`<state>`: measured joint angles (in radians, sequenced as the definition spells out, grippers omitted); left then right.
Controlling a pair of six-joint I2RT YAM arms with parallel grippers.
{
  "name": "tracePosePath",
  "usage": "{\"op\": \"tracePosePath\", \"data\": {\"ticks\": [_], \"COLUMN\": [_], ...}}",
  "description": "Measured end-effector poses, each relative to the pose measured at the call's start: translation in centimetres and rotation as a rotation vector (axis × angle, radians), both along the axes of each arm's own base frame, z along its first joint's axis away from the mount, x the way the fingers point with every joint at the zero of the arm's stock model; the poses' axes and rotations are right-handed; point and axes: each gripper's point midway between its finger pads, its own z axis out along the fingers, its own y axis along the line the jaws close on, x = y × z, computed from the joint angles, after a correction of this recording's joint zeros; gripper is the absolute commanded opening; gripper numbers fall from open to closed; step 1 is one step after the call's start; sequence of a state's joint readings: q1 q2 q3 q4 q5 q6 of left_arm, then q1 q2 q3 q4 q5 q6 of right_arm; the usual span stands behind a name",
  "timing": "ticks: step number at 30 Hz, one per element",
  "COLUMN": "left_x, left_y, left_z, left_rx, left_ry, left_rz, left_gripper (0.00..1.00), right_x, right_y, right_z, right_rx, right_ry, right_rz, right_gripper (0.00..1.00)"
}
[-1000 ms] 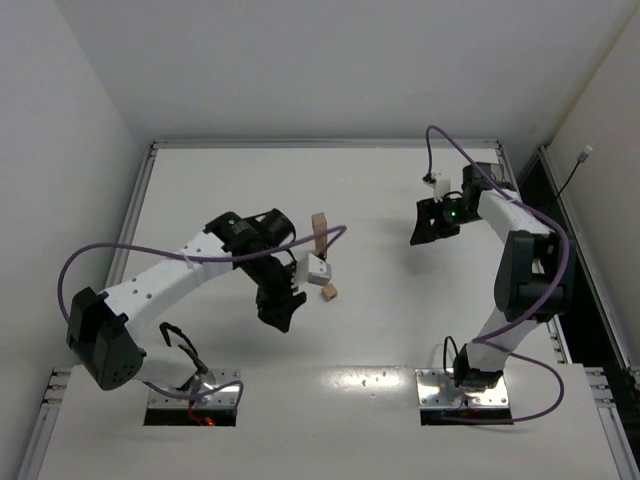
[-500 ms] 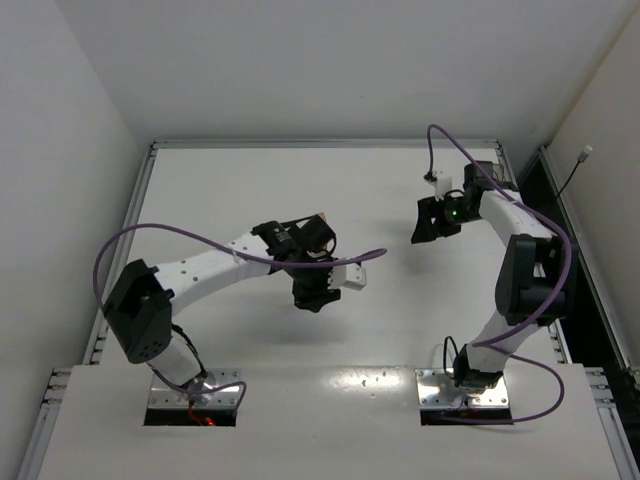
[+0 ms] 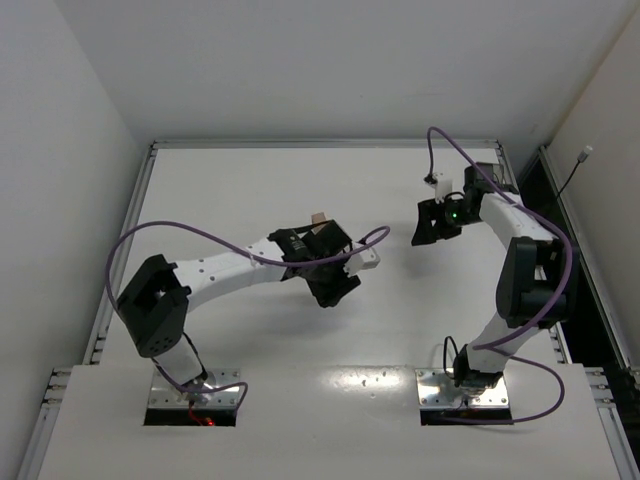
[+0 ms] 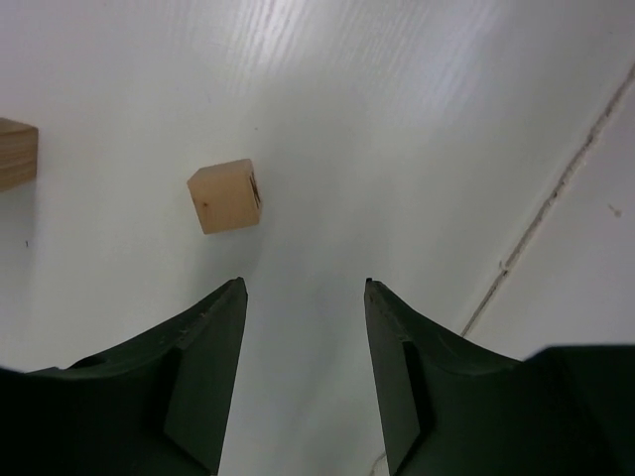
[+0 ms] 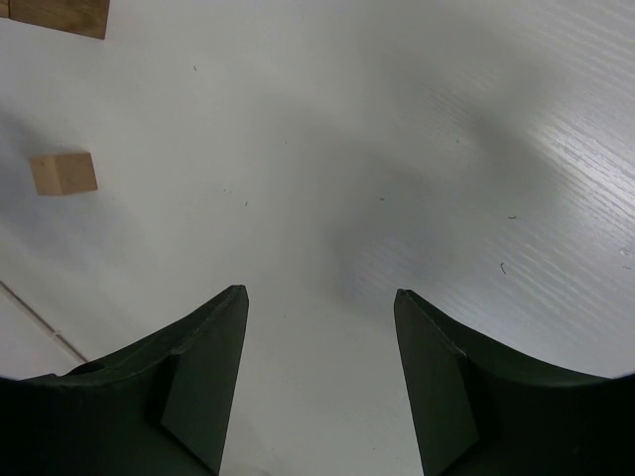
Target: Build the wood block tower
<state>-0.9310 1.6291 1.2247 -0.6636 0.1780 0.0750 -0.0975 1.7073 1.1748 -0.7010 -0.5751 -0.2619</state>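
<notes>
The tower (image 3: pixel 318 218) is a narrow tan column at mid-table; only its top shows behind my left arm. Its base shows at the left edge of the left wrist view as the tower's foot (image 4: pixel 15 152), and again at the top left of the right wrist view (image 5: pixel 60 15). A loose wood cube (image 4: pixel 225 195) lies on the table ahead and a little left of my left gripper (image 4: pixel 303 283), which is open and empty. The same cube (image 5: pixel 63 173) sits far left of my right gripper (image 5: pixel 319 291), also open and empty. From above, the left gripper (image 3: pixel 333 290) covers the cube; the right gripper (image 3: pixel 424 228) hangs further right.
A seam in the white tabletop (image 4: pixel 556 188) runs diagonally to the right of the left fingers. The raised table border (image 3: pixel 320 144) runs along the back. A purple cable (image 3: pixel 200 235) loops over the left arm.
My left arm has swung right and forward, putting its gripper over the loose cube beside the tower; its jaws have narrowed slightly. The right arm has not moved.
</notes>
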Motion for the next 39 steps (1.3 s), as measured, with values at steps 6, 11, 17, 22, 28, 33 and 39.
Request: {"op": "tracePosePath", "data": {"ticks": [6, 11, 17, 22, 28, 33, 39], "left_x": [1.5, 2.2, 2.1, 2.8, 3.3, 4.1, 5.0], "left_y": [-0.3, -0.3, -0.1, -0.3, -0.4, -0.5, -0.1], "left_z": [-2.0, -4.7, -5.3, -5.0, -5.1, -5.5, -6.5], "left_rx": [0.068, 0.174, 0.22, 0.219, 0.224, 0.226, 0.241], "left_ry": [-0.004, -0.007, -0.023, -0.049, -0.068, -0.076, -0.065], "left_rz": [0.146, 0.26, 0.32, 0.331, 0.309, 0.297, 0.293], "left_gripper": [0.48, 0.48, 0.48, 0.48, 0.48, 0.48, 0.48], "right_x": [0.2, 0.0, -0.1, -0.1, -0.3, -0.3, -0.5], "right_y": [-0.2, -0.4, -0.9, -1.2, -1.3, -1.4, -1.4], "right_z": [0.0, -0.2, 0.0, 0.3, 0.2, 0.1, -0.1], "right_rx": [-0.001, -0.001, -0.003, -0.004, -0.004, -0.003, -0.001], "right_ry": [-0.008, -0.005, -0.013, -0.023, -0.019, -0.017, -0.009], "right_rz": [-0.006, -0.011, -0.026, -0.037, -0.038, -0.042, -0.045], "right_gripper": [0.57, 0.57, 0.57, 0.57, 0.57, 0.57, 0.57]}}
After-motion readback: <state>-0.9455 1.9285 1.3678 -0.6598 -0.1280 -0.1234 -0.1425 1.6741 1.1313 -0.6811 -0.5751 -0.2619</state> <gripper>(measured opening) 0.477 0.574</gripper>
